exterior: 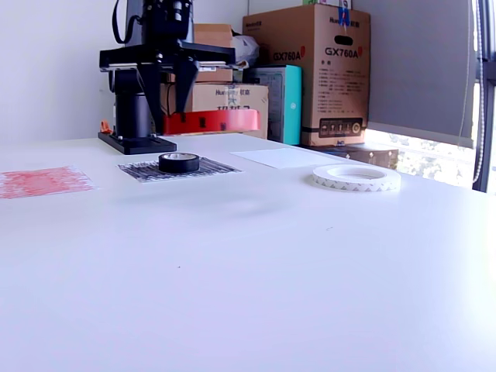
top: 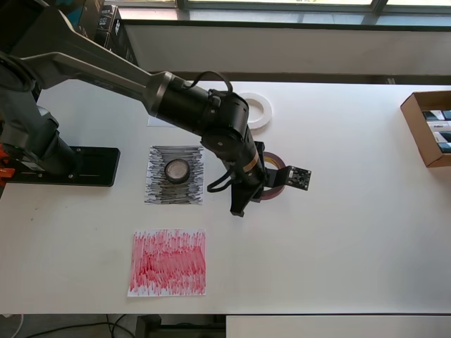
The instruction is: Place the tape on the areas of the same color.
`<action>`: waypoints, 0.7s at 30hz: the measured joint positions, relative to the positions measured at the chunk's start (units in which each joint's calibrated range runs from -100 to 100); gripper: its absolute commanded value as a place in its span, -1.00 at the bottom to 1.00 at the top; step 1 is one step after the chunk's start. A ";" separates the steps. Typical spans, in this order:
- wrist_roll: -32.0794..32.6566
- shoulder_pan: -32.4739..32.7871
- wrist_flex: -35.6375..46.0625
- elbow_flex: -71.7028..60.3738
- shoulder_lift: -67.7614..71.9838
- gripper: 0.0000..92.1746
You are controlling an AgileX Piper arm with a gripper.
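Observation:
My gripper (exterior: 169,120) is shut on a red tape roll (exterior: 211,121) and holds it in the air above the table; the overhead view shows the red roll (top: 276,176) partly hidden under the wrist, right of the black scribbled sheet (top: 158,184). A black tape roll (top: 177,170) lies on that sheet. Nearer the front edge in the overhead view, the red scribbled sheet (top: 168,262) is bare. The plain white sheet (exterior: 283,157) lies flat. A white tape roll (exterior: 356,177) rests on the table beside it, at the exterior view's right.
The arm's black base plate (top: 70,165) sits at the overhead view's left. An open cardboard box (top: 428,127) stands at the table's right edge. In the exterior view, stacked cartons (exterior: 310,70) rise behind the table.

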 measured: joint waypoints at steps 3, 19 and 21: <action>-3.03 -2.65 -3.66 4.72 -4.62 -1.00; -18.74 -19.88 -9.80 34.98 -28.00 -1.00; -20.56 -22.07 -10.08 36.86 -29.04 -1.00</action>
